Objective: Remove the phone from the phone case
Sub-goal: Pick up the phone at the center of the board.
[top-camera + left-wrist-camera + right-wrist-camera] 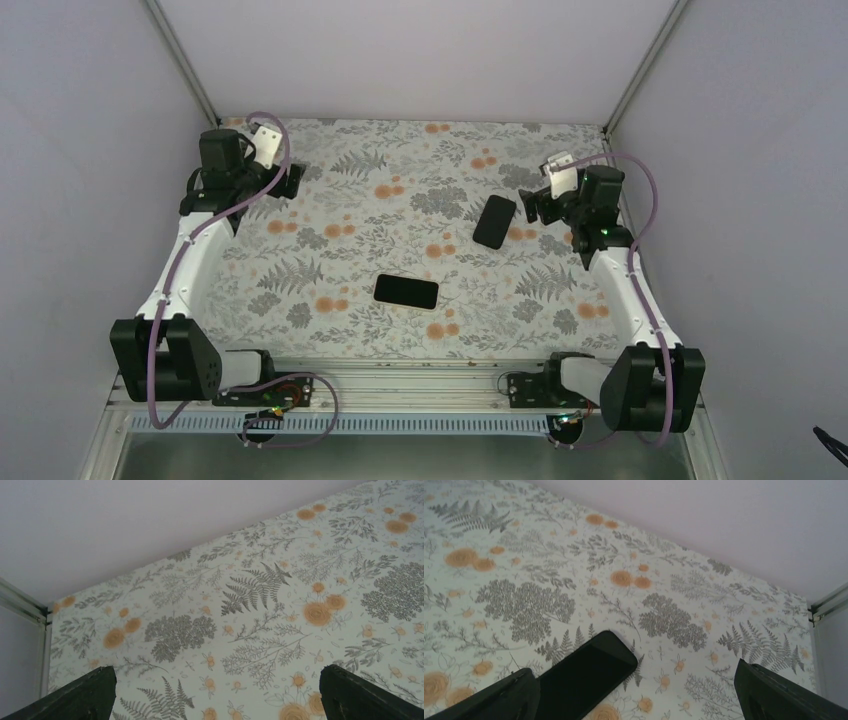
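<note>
Counter (pixel 330 215): floral-patterned covering, with two dark items on it, well apart from each other.

Phone (pixel 406 292): lies flat near the centre of the counter, glossy dark face up, a pale rim showing. It is outside the case and nothing touches it.

Phone case (pixel 494 221): matte black, lies flat further back and to the right, just beside the right end effector (pixel 530 205). In the right wrist view it sits between the fingers (pixel 774 695) towards the left one, with no contact visible.

Right end effector: spread wide, holding nothing.

Left end effector (pixel 292 178): at the far left of the counter, well apart from both items. Its fingers (pixel 85 695) are spread wide over bare covering, holding nothing.
</note>
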